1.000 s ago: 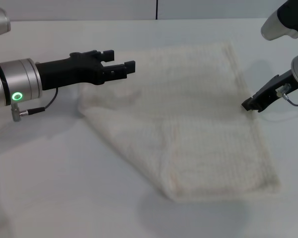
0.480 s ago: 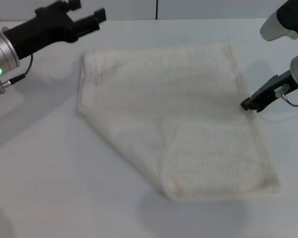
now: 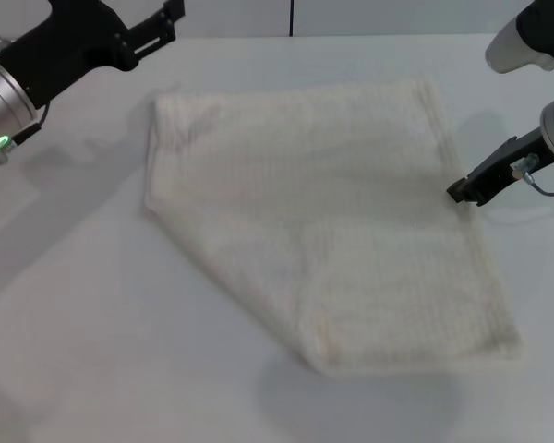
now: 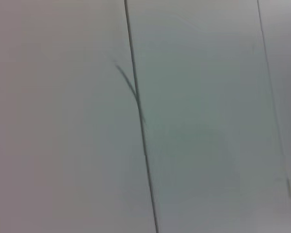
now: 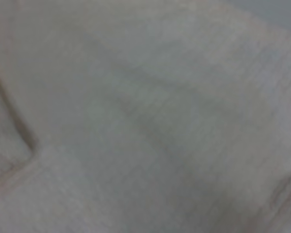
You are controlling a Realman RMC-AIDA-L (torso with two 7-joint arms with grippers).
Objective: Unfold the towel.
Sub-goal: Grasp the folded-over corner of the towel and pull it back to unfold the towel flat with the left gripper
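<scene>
The towel [image 3: 328,221] is spread on the white table [image 3: 92,351]. The left gripper [image 3: 166,18], released, is raised far left; the right gripper [image 3: 463,192], state unclear, is pressed on its right edge.

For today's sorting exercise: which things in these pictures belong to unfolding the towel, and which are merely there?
Part of the job:
- towel, spread on the table
- right end effector, at its right edge
- left end effector, raised far-left

Merely there:
- table

A plain white table [image 3: 92,351] fills the head view. Behind the table stands a grey wall [image 3: 397,17]. A dark vertical seam [image 3: 290,17] splits the wall.
</scene>
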